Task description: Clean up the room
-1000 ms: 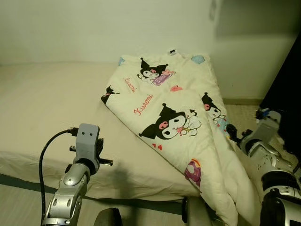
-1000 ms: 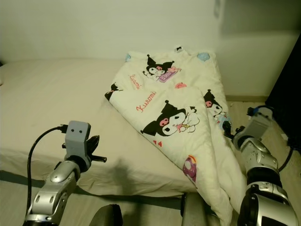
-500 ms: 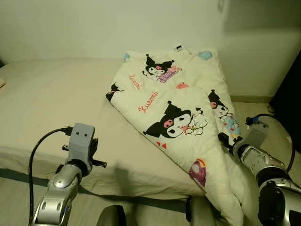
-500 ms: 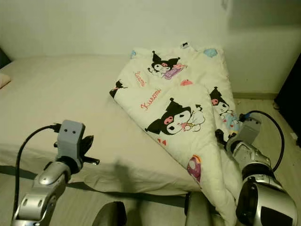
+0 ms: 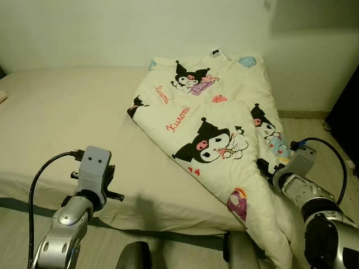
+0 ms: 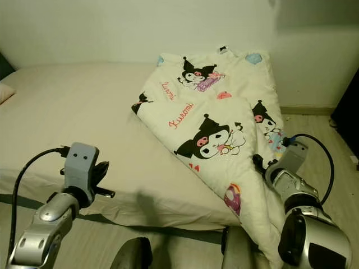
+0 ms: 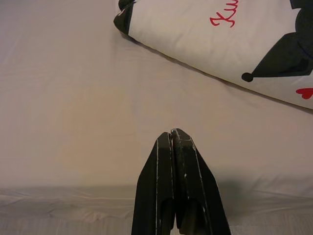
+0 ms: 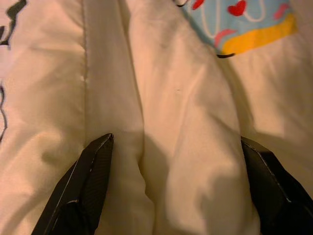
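A cream blanket point(image 5: 219, 129) printed with black cartoon characters and red script lies folded over the right part of the bed point(image 5: 61, 123); its right side hangs over the bed's end toward the floor. My right gripper point(image 5: 263, 166) is open at that hanging side. In the right wrist view its two fingers point(image 8: 90, 176) stand wide apart with a fold of the blanket point(image 8: 171, 137) between them. My left gripper point(image 7: 171, 134) is shut and empty, hovering over the bare sheet near the bed's front edge, left of the blanket point(image 7: 234, 44).
A pale wall runs behind the bed. Light floor point(image 5: 322, 140) shows to the right of the bed, with dark furniture point(image 5: 346, 101) at the frame's right edge. A pillow corner point(image 6: 4, 92) peeks in at far left. A black cable point(image 5: 331, 151) loops off my right wrist.
The camera has shifted, showing more of the bed's left side. My right gripper has moved in from the floor side onto the blanket's hanging side. The left gripper stays shut over the sheet.
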{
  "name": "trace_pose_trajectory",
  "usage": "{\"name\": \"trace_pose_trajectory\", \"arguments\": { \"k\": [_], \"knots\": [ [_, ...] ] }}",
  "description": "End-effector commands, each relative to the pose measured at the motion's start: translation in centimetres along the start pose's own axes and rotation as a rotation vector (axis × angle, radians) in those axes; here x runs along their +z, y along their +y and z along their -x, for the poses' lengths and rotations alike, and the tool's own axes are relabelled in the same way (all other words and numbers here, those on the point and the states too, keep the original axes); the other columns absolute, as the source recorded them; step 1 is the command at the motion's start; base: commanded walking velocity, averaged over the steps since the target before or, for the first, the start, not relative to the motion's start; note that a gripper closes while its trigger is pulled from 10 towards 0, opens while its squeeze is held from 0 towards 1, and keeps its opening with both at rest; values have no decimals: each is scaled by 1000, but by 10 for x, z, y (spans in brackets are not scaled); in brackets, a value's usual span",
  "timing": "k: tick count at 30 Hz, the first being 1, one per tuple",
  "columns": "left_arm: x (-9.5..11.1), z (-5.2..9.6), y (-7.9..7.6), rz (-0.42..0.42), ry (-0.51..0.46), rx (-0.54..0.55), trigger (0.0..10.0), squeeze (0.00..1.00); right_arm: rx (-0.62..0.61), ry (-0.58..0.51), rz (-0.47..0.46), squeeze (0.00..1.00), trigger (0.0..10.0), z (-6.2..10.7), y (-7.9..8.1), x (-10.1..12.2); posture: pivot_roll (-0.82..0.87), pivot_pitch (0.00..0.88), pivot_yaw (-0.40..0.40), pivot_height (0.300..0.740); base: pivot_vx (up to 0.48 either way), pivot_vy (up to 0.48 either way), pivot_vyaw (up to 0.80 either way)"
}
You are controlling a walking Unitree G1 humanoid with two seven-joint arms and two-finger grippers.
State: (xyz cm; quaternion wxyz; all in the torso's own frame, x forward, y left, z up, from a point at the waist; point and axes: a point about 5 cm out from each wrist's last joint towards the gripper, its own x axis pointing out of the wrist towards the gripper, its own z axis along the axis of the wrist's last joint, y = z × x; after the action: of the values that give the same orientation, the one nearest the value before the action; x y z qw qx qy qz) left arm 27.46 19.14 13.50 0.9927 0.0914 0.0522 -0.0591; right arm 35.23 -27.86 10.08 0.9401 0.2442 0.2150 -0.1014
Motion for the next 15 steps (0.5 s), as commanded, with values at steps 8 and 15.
{"name": "trace_pose_trajectory", "arguments": {
  "k": [8,15],
  "knots": [
    [3,1,-1,19,-9,-12,10000,0,162,15,34,0,8863,-6,30,-5,49,198,116,587,0,0,0],
    [20,15,-37,203,-109,-370,10000,0,193,14,75,0,2549,-6,36,-5,37,196,106,587,0,0,0]
  ]
}}
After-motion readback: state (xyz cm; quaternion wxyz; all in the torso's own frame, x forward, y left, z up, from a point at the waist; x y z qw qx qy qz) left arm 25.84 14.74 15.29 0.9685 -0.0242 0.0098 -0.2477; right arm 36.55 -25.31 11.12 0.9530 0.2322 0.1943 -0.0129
